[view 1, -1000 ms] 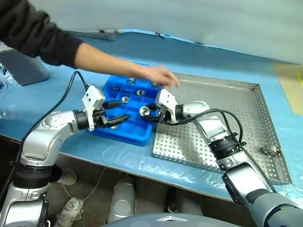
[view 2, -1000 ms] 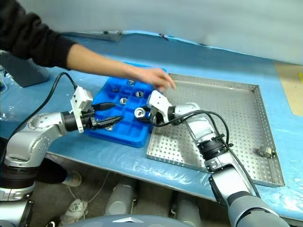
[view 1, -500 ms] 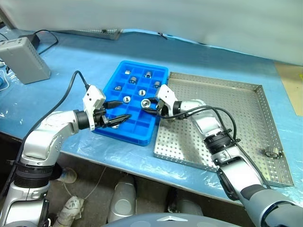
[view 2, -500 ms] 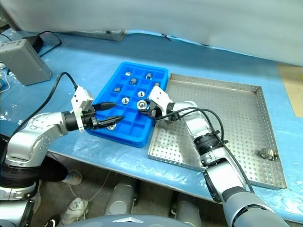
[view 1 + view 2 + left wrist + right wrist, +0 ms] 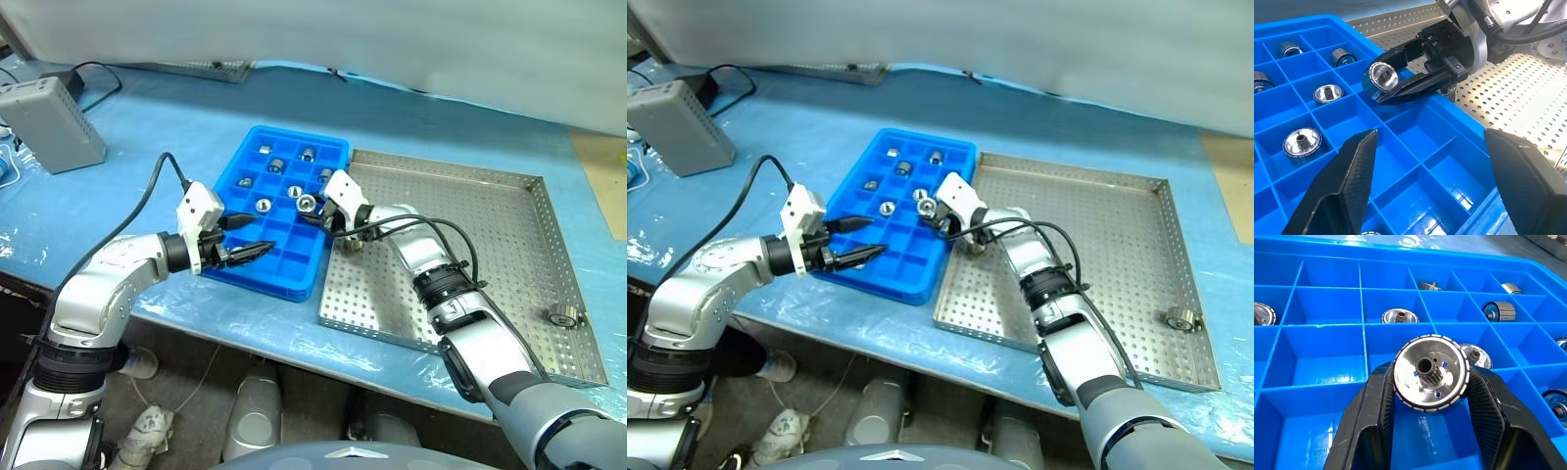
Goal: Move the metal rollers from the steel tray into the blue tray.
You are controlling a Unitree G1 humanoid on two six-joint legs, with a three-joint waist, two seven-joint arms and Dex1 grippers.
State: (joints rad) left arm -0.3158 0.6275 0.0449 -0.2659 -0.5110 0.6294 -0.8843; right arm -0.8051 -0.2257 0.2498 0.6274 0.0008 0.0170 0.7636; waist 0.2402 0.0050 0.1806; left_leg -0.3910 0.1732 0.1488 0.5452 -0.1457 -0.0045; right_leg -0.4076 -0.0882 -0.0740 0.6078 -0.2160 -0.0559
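Over the blue tray [image 5: 279, 211], the right gripper [image 5: 1430, 396] clamps a roller [image 5: 1430, 371]; several are stowed, two rollers on the steel tray [image 5: 561, 316] remain, and the left gripper [image 5: 1430, 171] gapes empty.

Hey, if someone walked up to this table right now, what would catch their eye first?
Most striking is the right gripper holding a shiny metal roller above the blue tray, where several more rollers already sit in the compartments. The left gripper hangs open over the tray's near left side. Beside the blue tray, the steel tray holds two last rollers, one toward its near right corner and one by its left edge.
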